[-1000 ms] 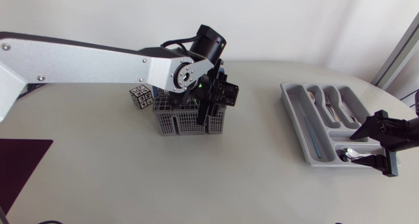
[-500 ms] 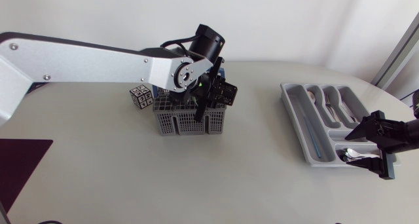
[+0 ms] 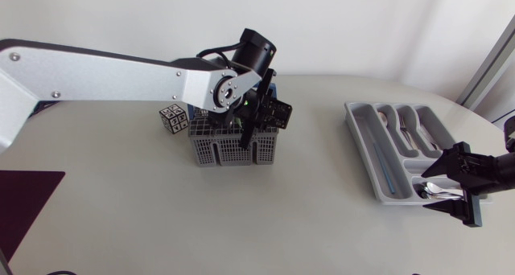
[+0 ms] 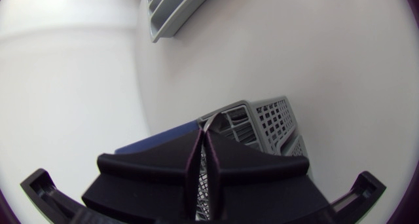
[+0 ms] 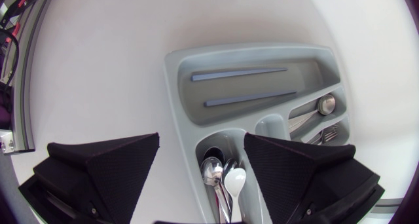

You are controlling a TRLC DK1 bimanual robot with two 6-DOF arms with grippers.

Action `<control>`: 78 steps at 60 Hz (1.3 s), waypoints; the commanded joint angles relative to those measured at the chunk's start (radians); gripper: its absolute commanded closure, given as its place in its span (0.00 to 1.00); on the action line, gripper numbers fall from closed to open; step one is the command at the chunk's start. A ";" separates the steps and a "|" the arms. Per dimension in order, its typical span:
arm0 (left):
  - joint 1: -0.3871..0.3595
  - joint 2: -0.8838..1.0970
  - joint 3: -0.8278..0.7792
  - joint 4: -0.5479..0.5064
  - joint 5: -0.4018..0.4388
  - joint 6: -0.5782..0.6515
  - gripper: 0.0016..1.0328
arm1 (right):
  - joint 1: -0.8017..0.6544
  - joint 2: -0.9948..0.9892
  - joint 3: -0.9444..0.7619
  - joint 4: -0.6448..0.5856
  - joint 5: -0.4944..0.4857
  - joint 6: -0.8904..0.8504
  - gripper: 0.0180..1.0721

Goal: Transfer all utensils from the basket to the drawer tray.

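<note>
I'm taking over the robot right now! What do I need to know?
Left gripper: shut on a thin silvery utensil in the basket.
Right gripper: open, empty, above the spoon compartment of the tray.
Done: spoons, forks and two blue sticks lie in the tray.
To do: carry the held utensil to the tray; the basket's other contents cannot be seen.

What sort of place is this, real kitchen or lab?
Probably a lab bench, not a kitchen: the grey plastic drawer tray sits loose on a plain off-white table, and a black-and-white patterned marker cube stands beside the grey mesh utensil basket.
</note>
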 commanded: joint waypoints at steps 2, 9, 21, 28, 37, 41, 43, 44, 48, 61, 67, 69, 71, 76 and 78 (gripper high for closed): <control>0.000 -0.039 0.024 -0.007 0.008 0.011 0.97 | 0.010 -0.020 -0.029 0.002 -0.003 0.007 0.11; 0.002 -0.069 0.025 -0.015 0.019 -0.009 0.97 | 0.014 -0.037 -0.039 0.001 -0.003 0.009 0.11; 0.004 -0.111 0.024 -0.023 0.023 -0.032 0.97 | 0.031 -0.072 -0.062 -0.008 -0.004 0.009 0.11; 0.000 -0.138 0.027 -0.032 0.037 -0.063 0.97 | 0.037 -0.086 -0.071 -0.010 -0.006 0.012 0.11; -0.001 -0.181 0.033 -0.050 0.043 -0.100 0.97 | 0.039 -0.114 -0.083 -0.019 -0.012 0.012 0.11; -0.003 -0.201 0.028 -0.050 0.043 -0.108 0.97 | 0.041 -0.126 -0.088 -0.028 -0.017 0.012 0.11; -0.004 -0.209 0.027 -0.050 0.042 -0.112 0.97 | 0.044 -0.131 -0.089 -0.031 -0.020 0.012 0.11; -0.004 -0.213 0.025 -0.050 0.042 -0.114 0.97 | 0.045 -0.135 -0.092 -0.034 -0.020 0.012 0.11; -0.007 -0.230 0.021 -0.050 0.042 -0.124 0.97 | 0.051 -0.154 -0.100 -0.039 -0.026 0.015 0.11; -0.013 -0.278 0.010 -0.050 0.022 -0.197 0.97 | 0.083 -0.213 -0.097 -0.070 -0.098 0.104 0.11; -0.024 -0.301 0.010 -0.050 -0.012 -0.302 0.97 | 0.122 -0.253 -0.092 -0.070 -0.158 0.222 0.11; -0.035 -0.301 0.011 -0.055 -0.032 -0.347 0.97 | 0.140 -0.272 -0.094 -0.070 -0.173 0.267 0.11; -0.046 -0.310 0.002 -0.067 -0.035 -0.387 0.97 | 0.162 -0.289 -0.095 -0.070 -0.187 0.316 0.11; -0.072 -0.312 -0.009 -0.069 -0.074 -0.502 0.97 | 0.229 -0.327 -0.097 -0.062 -0.219 0.434 0.11; -0.084 -0.312 -0.007 -0.072 -0.084 -0.546 0.97 | 0.261 -0.341 -0.098 -0.048 -0.224 0.498 0.11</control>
